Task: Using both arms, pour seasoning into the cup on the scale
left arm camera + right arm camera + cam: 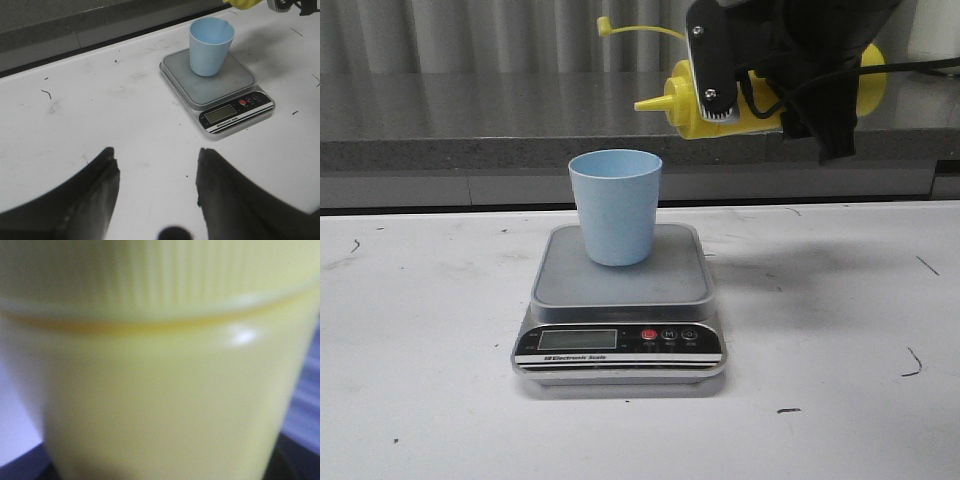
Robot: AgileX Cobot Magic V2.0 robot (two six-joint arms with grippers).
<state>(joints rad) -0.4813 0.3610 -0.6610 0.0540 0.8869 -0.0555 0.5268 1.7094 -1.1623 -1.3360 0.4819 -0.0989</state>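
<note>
The light blue cup [615, 205] stands upright on the silver-grey scale [620, 300] at the table's middle. My right gripper [745, 95] is shut on the yellow seasoning bottle [695, 103] and holds it lying sideways in the air, above and to the right of the cup. Its nozzle [650, 104] points left and the cap strap [640, 28] trails up to the left. The bottle fills the right wrist view [160, 390]. My left gripper [157, 165] is open and empty over bare table; its view shows the cup [210, 45] and scale [220, 90] beyond it.
A grey ledge and wall [470, 110] run along the table's far edge. Small dark scuffs mark the white table [840, 350] right of the scale.
</note>
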